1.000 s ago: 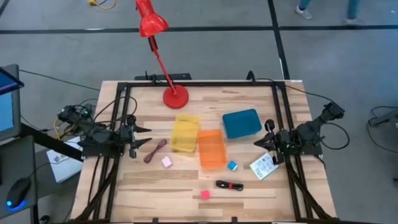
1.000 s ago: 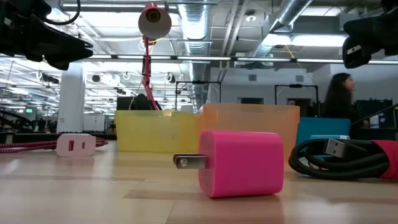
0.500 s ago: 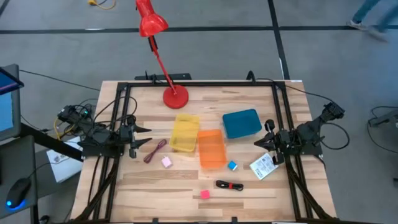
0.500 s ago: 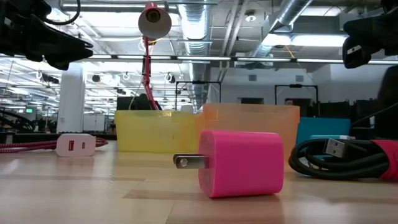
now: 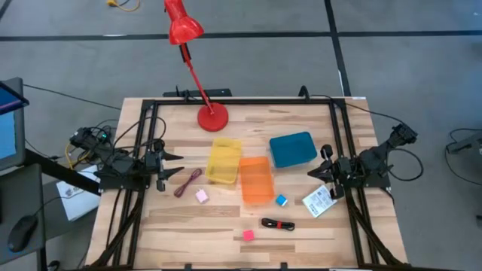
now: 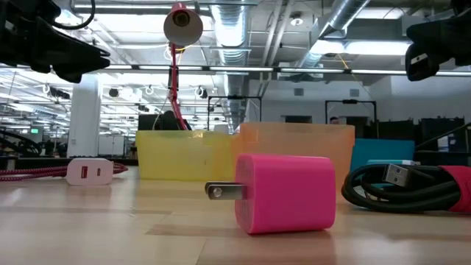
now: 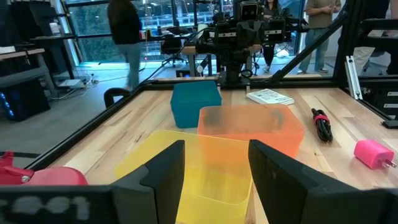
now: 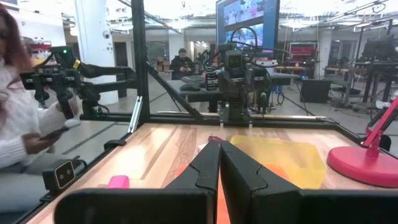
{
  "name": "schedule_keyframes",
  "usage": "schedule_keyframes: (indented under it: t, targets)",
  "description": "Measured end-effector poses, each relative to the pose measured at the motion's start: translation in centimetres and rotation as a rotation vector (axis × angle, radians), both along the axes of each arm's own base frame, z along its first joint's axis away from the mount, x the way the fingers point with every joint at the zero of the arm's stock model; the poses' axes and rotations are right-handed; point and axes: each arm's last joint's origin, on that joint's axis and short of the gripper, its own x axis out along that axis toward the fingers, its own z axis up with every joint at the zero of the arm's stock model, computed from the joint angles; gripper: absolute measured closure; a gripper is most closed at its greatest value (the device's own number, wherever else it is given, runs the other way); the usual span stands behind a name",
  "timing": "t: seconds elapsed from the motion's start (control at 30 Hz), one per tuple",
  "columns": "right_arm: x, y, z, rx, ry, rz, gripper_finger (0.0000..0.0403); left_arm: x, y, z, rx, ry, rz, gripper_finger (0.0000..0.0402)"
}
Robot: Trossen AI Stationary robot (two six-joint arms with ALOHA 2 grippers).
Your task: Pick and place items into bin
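All items lie loose on the table. In the high view I see a maroon cord (image 5: 187, 182), a pale pink cube (image 5: 202, 196), a blue cube (image 5: 281, 200), a hot pink cube (image 5: 248, 235), a black-and-red cable bundle (image 5: 278, 223) and a white printed packet (image 5: 319, 201). The low view shows the hot pink cube (image 6: 285, 193) close up, with plug prongs, and the cable bundle (image 6: 412, 188) beside it. My left gripper (image 5: 179, 163) hovers open at the table's left, above the cord's far end. My right gripper (image 5: 310, 173) hovers shut at the right, beside the packet.
Three bins stand mid-table: yellow (image 5: 224, 159), orange (image 5: 256, 179) and teal (image 5: 293, 148). A red lamp's base (image 5: 212, 117) sits at the far edge. A black frame (image 5: 151, 135) runs around the table. People stand in the room beyond.
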Motion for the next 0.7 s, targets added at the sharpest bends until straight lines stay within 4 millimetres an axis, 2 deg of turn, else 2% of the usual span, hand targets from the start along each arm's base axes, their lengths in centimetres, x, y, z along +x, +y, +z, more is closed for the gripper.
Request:
schedule_keyframes:
  t: [0.3,0.7]
  targets:
    - [0.0,0.0,0.01,0.001,0.0,0.0,0.0394,0.0,0.0,0.0,0.055,0.008,-0.003,0.0233]
    - [0.0,0.0,0.0,0.0,0.0,0.0,0.0394,0.05,-0.03,0.27,0.019,-0.031,-0.001,0.0233]
